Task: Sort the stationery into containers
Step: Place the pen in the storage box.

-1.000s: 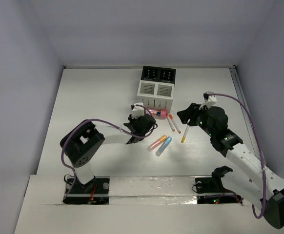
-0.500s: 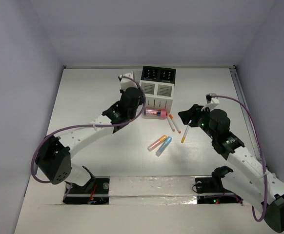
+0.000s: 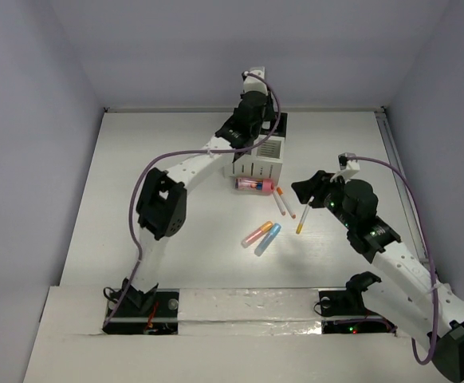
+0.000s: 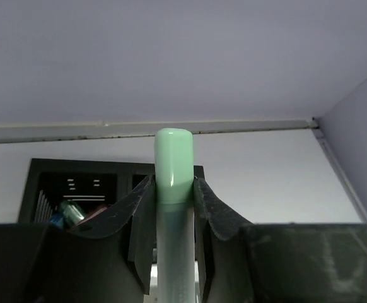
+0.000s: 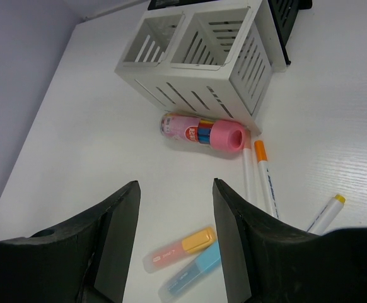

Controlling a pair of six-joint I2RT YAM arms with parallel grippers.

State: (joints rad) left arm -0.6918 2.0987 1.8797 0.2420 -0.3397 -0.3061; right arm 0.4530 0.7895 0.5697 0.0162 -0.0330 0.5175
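Sorting judged roughly midway: six pieces loose on the counter [image 3: 359,152] at lower centre of the overhead view, one more held aloft. Organiser at upper centre: white box [image 5: 196,88] seemingly empty in both slots, black box [image 4: 76,167] with a few pieces in one compartment, the other unreadable. Left hand [image 4: 173,189] clamped on a green marker [image 4: 173,151] above the black box, right hand [image 5: 175,196] part-open and empty over the loose pieces: pink cylinder [image 5: 202,131], orange-capped marker [image 5: 178,250], blue marker [image 5: 193,274], three thin sticks [image 5: 267,180].

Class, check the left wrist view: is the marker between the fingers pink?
No, the marker clamped between the left fingers is pale green.
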